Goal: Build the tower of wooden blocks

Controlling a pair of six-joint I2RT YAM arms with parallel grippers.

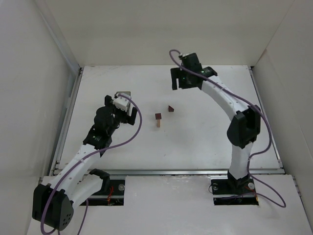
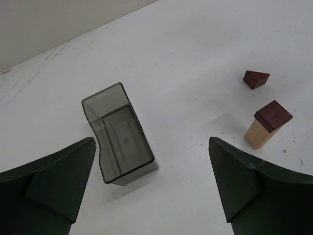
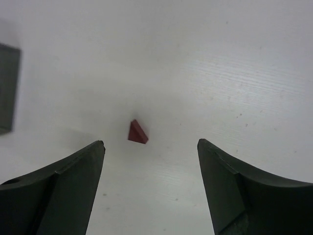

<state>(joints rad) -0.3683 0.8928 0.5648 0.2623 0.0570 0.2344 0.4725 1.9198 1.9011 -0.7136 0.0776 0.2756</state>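
Note:
The wood block tower [image 1: 158, 119] stands mid-table as a slim tan upright block [image 2: 260, 134] with a dark reddish-brown cap [image 2: 273, 114]. A loose reddish-brown wedge [image 1: 170, 108] lies just behind and to the right of it, also in the wrist views [image 2: 256, 78] [image 3: 137, 132]. My left gripper [image 1: 126, 116] is open, left of the tower, and hovers over bare table [image 2: 150, 144]. My right gripper [image 1: 180, 82] hangs high behind the wedge. It is open with nothing between its fingers [image 3: 150, 143].
A dark translucent rectangular bin [image 2: 120, 134] sits on the table just beyond my left gripper, partly hidden under it from above [image 1: 123, 93], and it shows at the left edge of the right wrist view [image 3: 9, 88]. White walls enclose the table on three sides.

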